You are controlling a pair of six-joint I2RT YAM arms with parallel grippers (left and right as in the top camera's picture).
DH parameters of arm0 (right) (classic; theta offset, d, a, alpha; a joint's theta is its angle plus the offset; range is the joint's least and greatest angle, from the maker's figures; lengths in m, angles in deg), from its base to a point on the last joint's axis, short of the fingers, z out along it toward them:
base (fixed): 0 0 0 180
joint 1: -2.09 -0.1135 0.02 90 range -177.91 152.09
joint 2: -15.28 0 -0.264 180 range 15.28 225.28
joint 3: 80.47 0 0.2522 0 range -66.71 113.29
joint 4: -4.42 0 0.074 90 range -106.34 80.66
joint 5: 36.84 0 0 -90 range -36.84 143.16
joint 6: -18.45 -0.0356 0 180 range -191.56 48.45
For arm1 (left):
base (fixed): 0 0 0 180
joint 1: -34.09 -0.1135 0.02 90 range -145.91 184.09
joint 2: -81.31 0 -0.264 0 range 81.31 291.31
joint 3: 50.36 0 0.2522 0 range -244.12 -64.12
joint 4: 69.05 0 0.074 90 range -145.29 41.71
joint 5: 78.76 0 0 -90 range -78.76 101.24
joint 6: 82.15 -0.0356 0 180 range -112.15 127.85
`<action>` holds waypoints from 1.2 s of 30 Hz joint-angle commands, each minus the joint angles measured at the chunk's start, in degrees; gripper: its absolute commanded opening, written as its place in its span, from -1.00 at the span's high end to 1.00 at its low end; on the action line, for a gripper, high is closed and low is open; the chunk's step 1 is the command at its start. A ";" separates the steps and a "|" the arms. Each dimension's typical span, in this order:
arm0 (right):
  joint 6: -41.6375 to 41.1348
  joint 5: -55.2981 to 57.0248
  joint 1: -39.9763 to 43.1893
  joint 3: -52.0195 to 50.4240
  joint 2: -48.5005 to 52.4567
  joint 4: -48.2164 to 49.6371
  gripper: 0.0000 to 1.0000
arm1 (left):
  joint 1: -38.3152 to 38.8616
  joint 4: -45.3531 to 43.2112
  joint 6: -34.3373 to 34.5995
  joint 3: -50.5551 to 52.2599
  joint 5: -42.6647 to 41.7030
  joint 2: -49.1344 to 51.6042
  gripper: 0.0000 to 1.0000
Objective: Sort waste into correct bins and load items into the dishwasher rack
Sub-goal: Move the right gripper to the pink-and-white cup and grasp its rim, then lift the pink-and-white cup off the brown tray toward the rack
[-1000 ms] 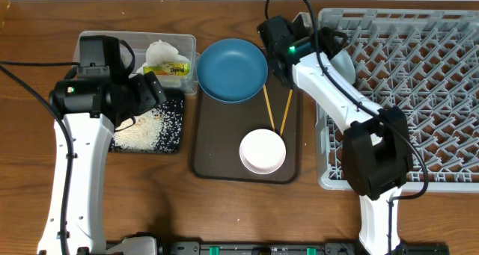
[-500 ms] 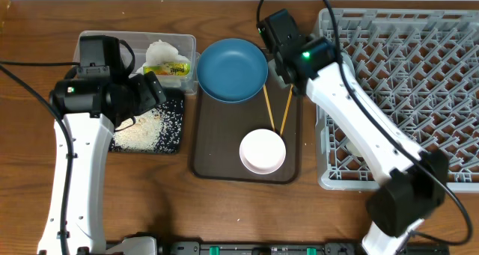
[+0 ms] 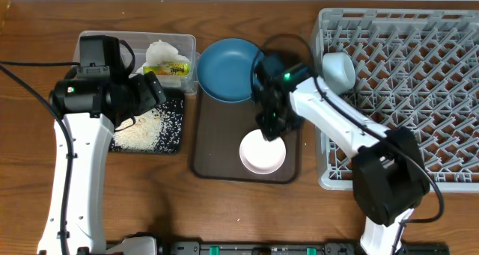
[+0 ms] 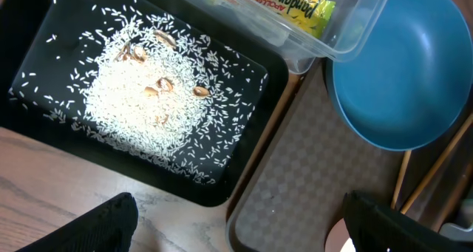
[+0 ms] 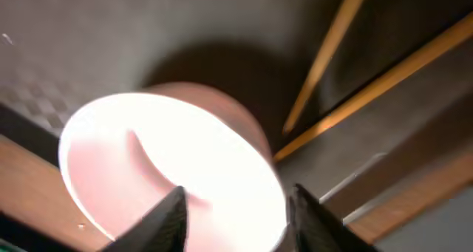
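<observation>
Where rack [image 3: 434,75] rests, table [image 3: 224,210] is wood.

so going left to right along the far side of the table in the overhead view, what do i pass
clear tub → dark-blue plate → dishwasher rack

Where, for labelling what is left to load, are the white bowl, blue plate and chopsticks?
white bowl [image 3: 260,156], overhead view, middle of its inside.
blue plate [image 3: 227,69], overhead view, middle of its face.
chopsticks [image 5: 329,45], right wrist view, shaft of the left stick.
</observation>
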 commanded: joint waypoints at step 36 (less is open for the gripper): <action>-10.67 11.19 0.37 -8.46 -4.35 3.58 0.46 | -0.24 0.20 -0.59 -1.05 0.31 0.61 -0.83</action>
